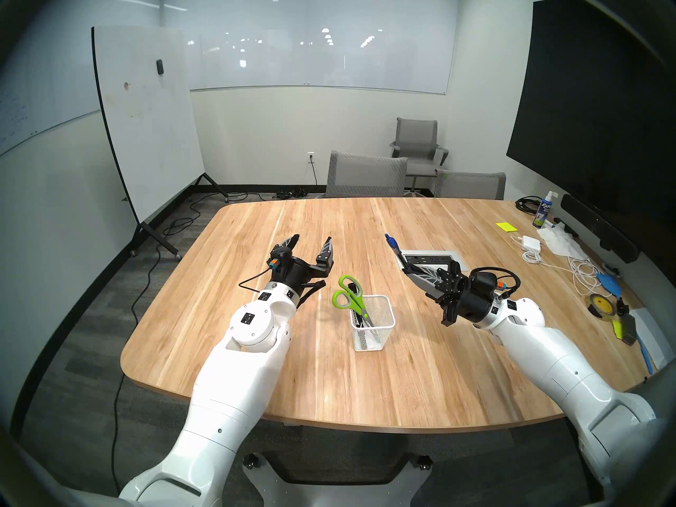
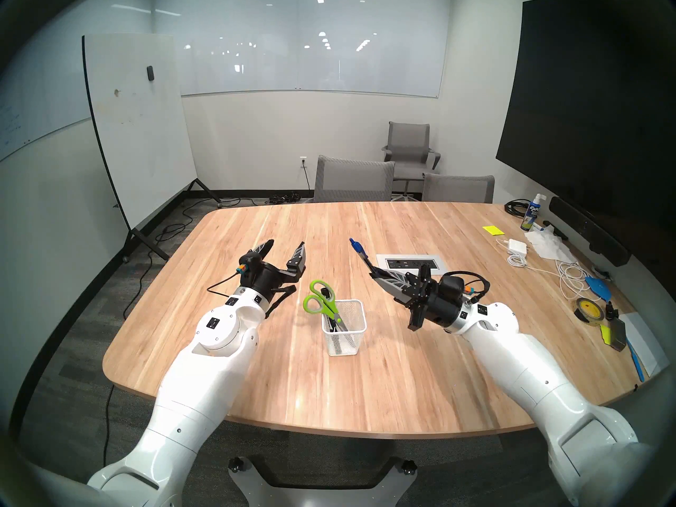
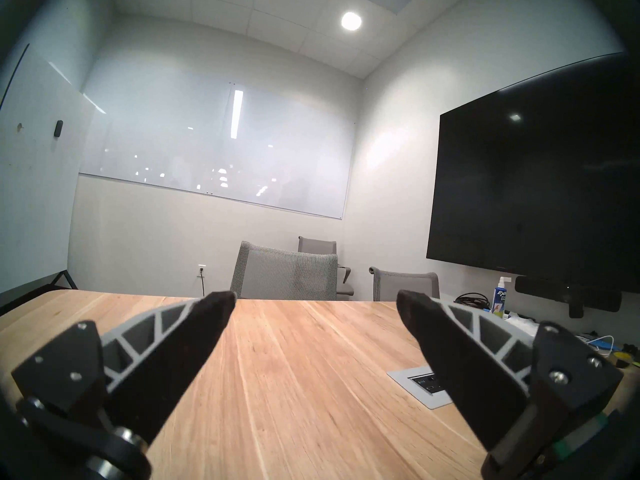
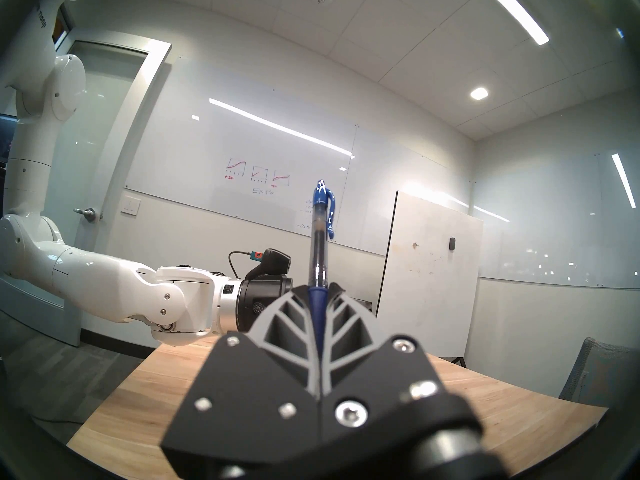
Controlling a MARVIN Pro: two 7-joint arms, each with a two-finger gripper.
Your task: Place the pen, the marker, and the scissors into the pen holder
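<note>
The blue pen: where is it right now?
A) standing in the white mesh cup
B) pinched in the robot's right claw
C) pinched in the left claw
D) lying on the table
B: the right claw is shut on the pen, held above the table.

Head pair: high, looking down and forward over the table (image 1: 329, 385), near-identical, both arms at lower frame | Left wrist: low over the tabletop, facing the far wall and chairs (image 3: 284, 278) the head pair also shows | Right wrist: close behind its fingers, looking across at the left arm (image 4: 114, 288)
</note>
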